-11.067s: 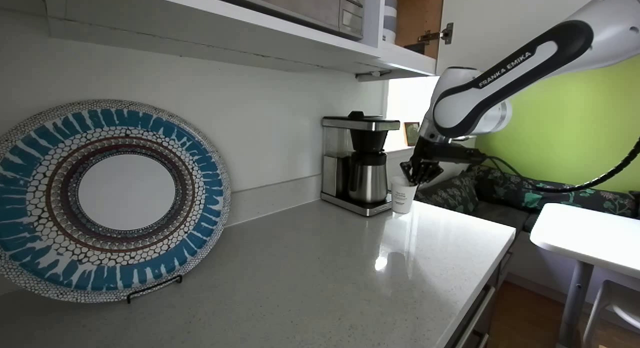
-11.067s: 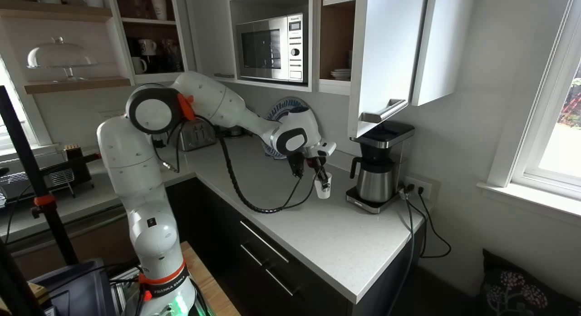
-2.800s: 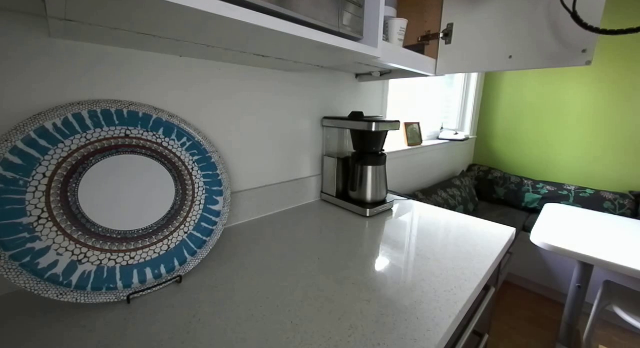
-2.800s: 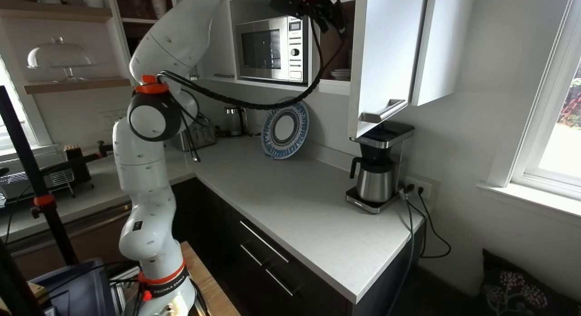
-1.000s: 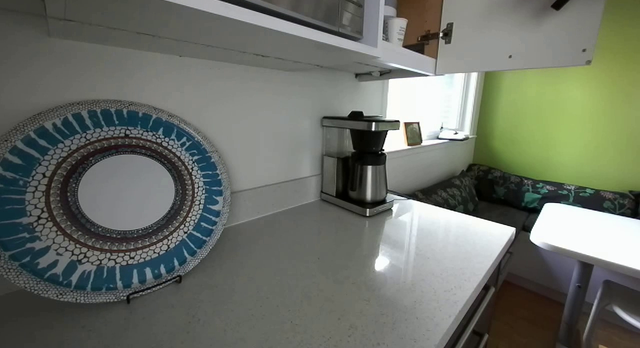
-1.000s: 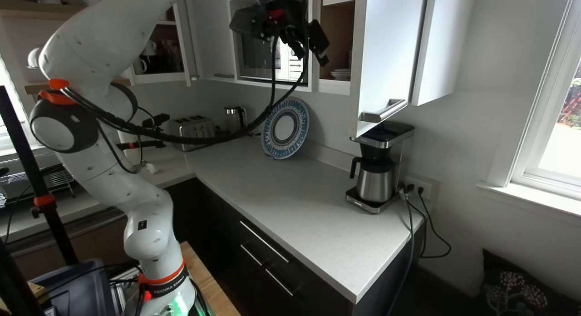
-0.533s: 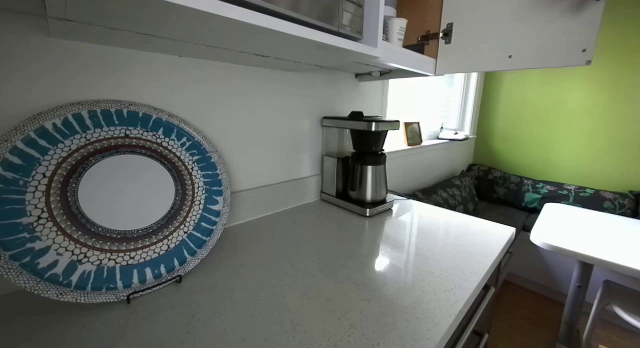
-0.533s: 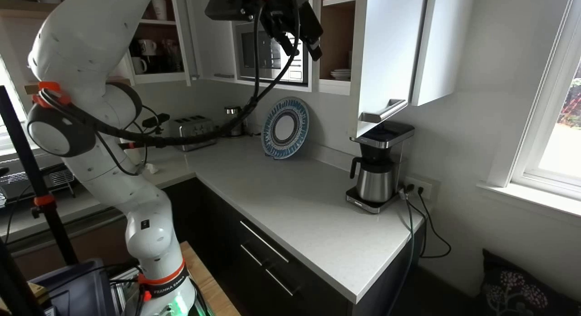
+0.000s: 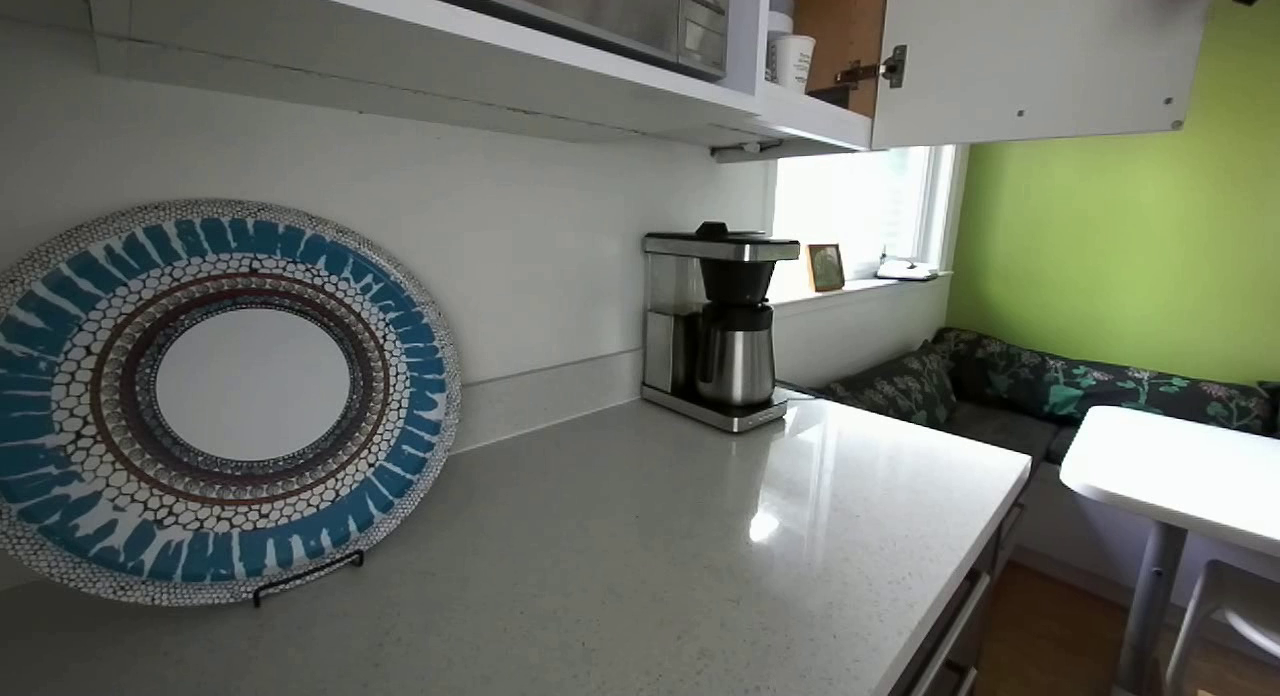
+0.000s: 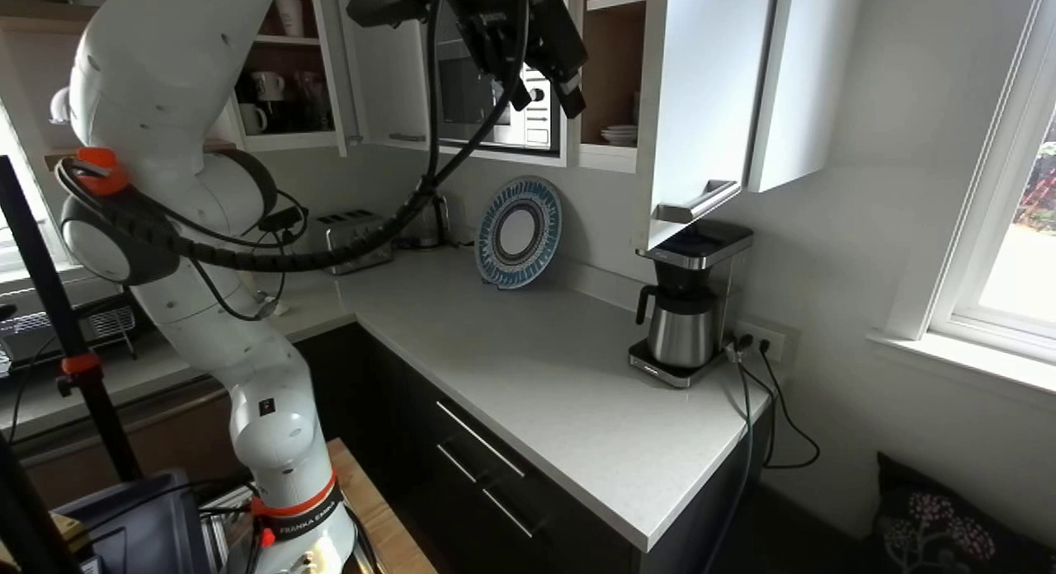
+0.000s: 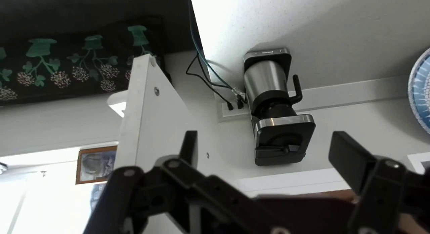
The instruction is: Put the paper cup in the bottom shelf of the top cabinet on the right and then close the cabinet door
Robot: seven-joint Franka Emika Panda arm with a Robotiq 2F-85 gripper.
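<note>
Wrist view: the gripper is shown with its fingers spread wide and nothing held between them.
Paper cup: seen upright in an exterior view, inside the top cabinet, just behind the white front edge of the bottom shelf; its base cannot be fully seen.
Cabinet door: standing wide open. Placement is judged complete; door closing is judged the step in hand, not yet done.
Free edge: the gripper is positioned to its left, apart, on the inner-face side. For the next move, the gripper should be carried near and right around this edge, then the outer face pushed left and far.
Handle: fitted low on the outer face; usable as a push point.
Arm cable: slung in a loose loop; could be snagged on the door.
Coffee maker: set on the counter, below the door; to be kept clear of.
Small plates: stacked inside the cabinet.
Microwave: mounted left of the cabinet, partly hidden by the gripper.
</note>
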